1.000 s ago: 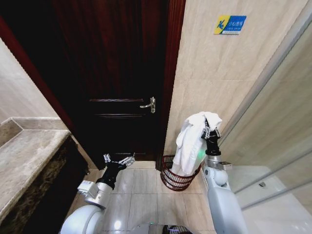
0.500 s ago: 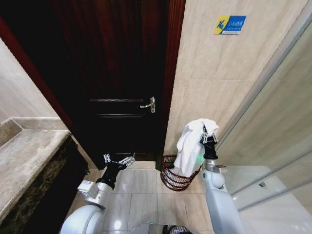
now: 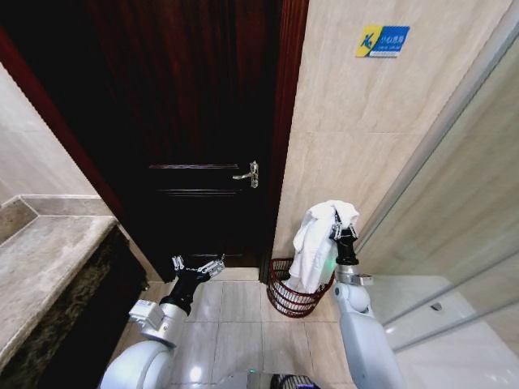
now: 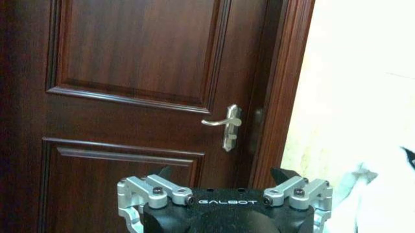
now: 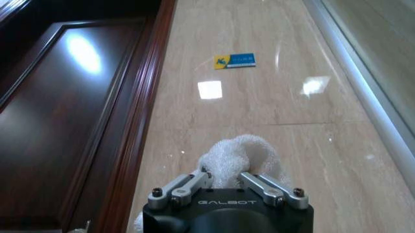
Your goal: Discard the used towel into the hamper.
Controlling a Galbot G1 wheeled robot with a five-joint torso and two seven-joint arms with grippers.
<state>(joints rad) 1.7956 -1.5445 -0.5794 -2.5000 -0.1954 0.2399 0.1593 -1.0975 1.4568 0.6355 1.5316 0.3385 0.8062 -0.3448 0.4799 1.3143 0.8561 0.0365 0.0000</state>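
Observation:
A white towel (image 3: 318,241) hangs from my right gripper (image 3: 341,230), which is shut on its bunched top. Its lower end drapes into the hamper (image 3: 290,299), a round dark reddish-brown openwork basket on the floor beside the door frame. The right wrist view shows the towel (image 5: 241,156) pinched between the fingers, with the tiled wall beyond. My left gripper (image 3: 198,268) is held low in front of the door, open and holding nothing; the left wrist view shows its fingers (image 4: 152,186) spread, with the towel (image 4: 382,199) at the frame's edge.
A dark wooden door (image 3: 195,130) with a metal lever handle (image 3: 247,174) stands shut ahead. A stone counter (image 3: 45,267) runs along the left. A glass shower partition (image 3: 454,203) closes off the right. Beige floor tiles (image 3: 243,324) lie between my arms.
My right gripper has lowered and moved slightly left with the towel, so more of the cloth hangs down into the hamper. The left arm has stayed still.

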